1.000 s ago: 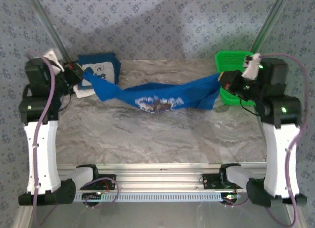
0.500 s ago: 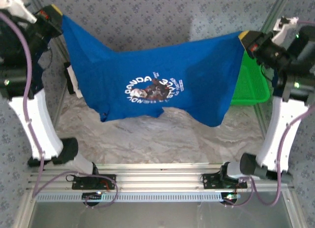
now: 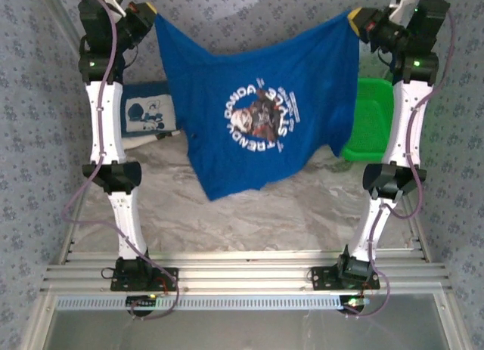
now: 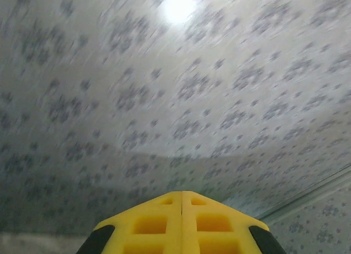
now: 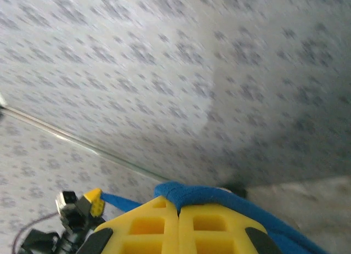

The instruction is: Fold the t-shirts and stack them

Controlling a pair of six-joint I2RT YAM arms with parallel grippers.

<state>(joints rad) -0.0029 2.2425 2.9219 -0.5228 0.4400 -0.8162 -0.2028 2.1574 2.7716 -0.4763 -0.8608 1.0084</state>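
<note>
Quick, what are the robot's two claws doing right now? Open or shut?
Left gripper: closed, pinching one top corner of the blue t-shirt.
Right gripper: closed, pinching the other top corner.

White-and-black arms [image 3: 102, 116], yellow tools [image 4: 182, 196], purple cables [image 3: 113, 40]

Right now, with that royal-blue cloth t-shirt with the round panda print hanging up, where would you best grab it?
Probably at its two top corners, from the outer sides. The left gripper and right gripper pinch it there, so the royal-blue cloth t-shirt hangs spread wide with the print showing; its lower edge dangles uneven, likely harder to catch.
</note>
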